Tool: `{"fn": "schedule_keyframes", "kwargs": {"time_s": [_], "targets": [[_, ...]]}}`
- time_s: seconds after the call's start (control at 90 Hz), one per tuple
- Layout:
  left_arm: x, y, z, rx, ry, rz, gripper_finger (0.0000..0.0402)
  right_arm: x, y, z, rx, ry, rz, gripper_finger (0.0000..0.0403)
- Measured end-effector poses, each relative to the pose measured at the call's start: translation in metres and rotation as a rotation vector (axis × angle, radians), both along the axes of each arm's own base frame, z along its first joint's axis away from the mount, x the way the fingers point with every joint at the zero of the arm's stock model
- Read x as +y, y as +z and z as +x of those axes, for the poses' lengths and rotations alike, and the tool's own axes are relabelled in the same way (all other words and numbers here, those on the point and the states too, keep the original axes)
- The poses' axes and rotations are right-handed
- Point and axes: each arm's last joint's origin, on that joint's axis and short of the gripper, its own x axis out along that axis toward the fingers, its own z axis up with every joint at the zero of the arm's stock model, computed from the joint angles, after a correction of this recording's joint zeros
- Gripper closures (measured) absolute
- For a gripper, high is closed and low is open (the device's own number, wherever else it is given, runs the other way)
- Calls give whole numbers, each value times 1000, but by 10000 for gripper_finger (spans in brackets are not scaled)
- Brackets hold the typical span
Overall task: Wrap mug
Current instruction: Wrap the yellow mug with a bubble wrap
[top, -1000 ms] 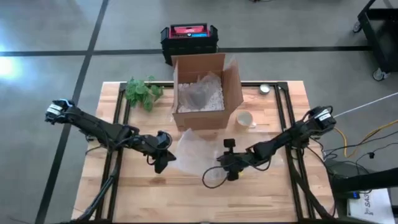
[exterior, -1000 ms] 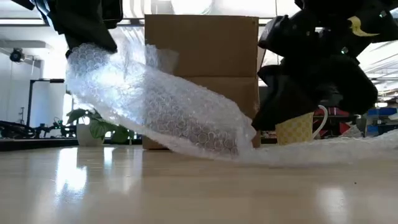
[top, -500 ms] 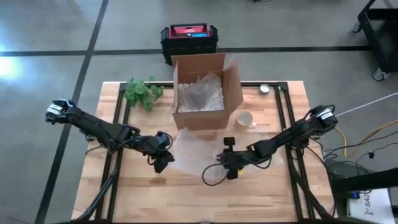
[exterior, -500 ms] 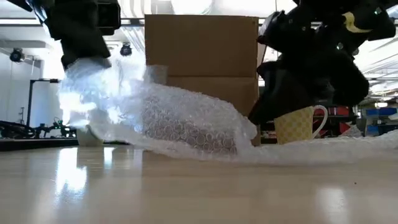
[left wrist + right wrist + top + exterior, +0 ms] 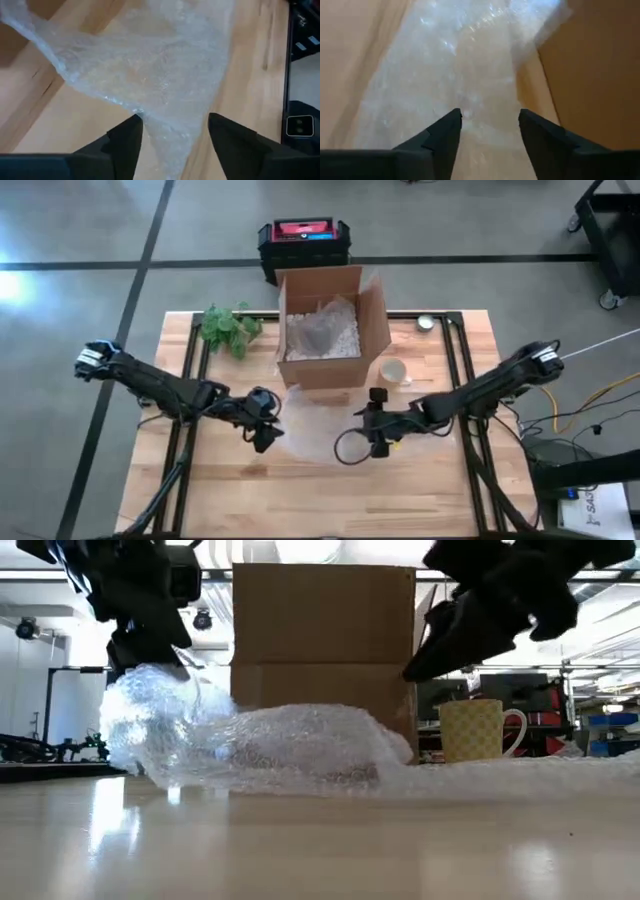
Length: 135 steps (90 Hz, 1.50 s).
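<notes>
- The left gripper [image 5: 266,432] had its fingers [image 5: 125,140] spread, with the edge of the bubble wrap [image 5: 315,425] lying between them but not pinched.
- The right gripper [image 5: 376,442] was likewise parted, empty, above the sheet.
- The bubble wrap lay crumpled on the table [image 5: 440,490], in front of the cardboard box [image 5: 330,330].
- The mug [image 5: 393,371] stood upright just beside the box, unwrapped, apart from both grippers.
</notes>
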Motion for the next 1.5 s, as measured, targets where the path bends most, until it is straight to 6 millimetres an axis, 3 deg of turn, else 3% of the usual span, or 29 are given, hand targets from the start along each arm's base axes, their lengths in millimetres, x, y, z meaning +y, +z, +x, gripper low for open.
{"fn": "schedule_keyframes", "kwargs": {"time_s": [0.178, 0.311, 0.589, 0.767, 0.956, 1.2, 1.5], "targets": [[0, 1, -1, -3, -10, -12, 183, -9, 24, -25, 21, -78, 63, 183], [2, 8, -8, -18, -9, -26, 199, -15, 28, -41, 85, -158, 103, 178], [9, 23, -25, -65, 45, -17, 233, -19, -2, -51, 184, -233, 108, 193], [18, 22, -24, -64, 134, 44, 252, -21, -17, -50, 176, -253, 114, 195], [34, 7, -11, 20, 230, 63, 258, -19, -19, -44, 145, -249, 125, 184], [54, -30, 10, 231, 234, 181, 241, -18, -20, -44, 149, -248, 124, 173], [62, -63, 22, 359, 263, 209, 221, -18, -20, -43, 141, -233, 118, 185]]}}
